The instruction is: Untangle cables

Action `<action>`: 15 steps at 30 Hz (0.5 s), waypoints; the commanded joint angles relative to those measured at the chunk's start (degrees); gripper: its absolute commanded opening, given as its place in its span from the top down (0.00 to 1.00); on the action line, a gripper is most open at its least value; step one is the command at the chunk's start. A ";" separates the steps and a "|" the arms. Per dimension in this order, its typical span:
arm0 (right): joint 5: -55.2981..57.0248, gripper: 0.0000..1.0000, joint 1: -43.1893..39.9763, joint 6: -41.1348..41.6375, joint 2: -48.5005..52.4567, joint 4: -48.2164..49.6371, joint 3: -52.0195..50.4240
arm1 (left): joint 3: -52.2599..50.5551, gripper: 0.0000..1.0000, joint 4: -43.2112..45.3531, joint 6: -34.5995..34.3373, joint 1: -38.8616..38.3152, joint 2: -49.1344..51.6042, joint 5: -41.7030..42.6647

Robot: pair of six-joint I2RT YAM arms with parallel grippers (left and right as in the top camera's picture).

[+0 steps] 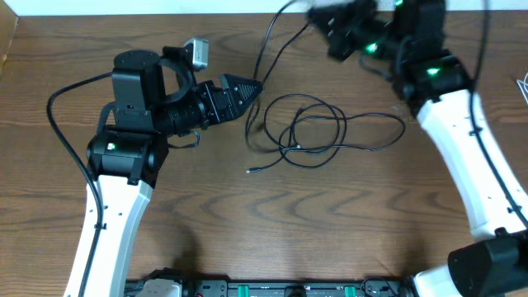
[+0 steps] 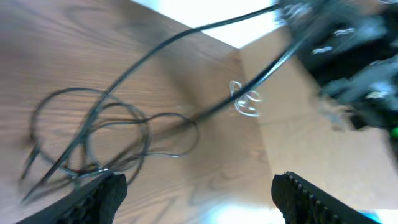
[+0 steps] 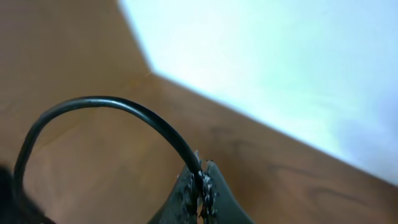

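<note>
A thin black cord [image 1: 316,132] lies in loose, crossing loops on the wooden table, with a small plug end [image 1: 249,171] at the front left. Two strands of a second black cord rise to the back. My right gripper [image 1: 322,21], blurred at the back, is shut on the second black cord [image 3: 124,109], which is pinched between the fingertips [image 3: 200,179]. My left gripper [image 1: 252,85] is open and empty just left of the loops. Its fingers [image 2: 199,199] are wide apart over the tangle [image 2: 93,140]. A small white cord [image 2: 245,102] lies far right, at the table edge [image 1: 523,83].
The wooden table [image 1: 272,214] ends at a pale back edge [image 1: 124,7]. The white arm links stand at the front left [image 1: 107,239] and the right [image 1: 470,157].
</note>
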 commanded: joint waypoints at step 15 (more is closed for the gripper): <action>9.18 0.99 -29.24 12.07 -10.47 -1.29 5.27 | 0.44 0.19 -1.88 1.22 0.24 0.07 -5.73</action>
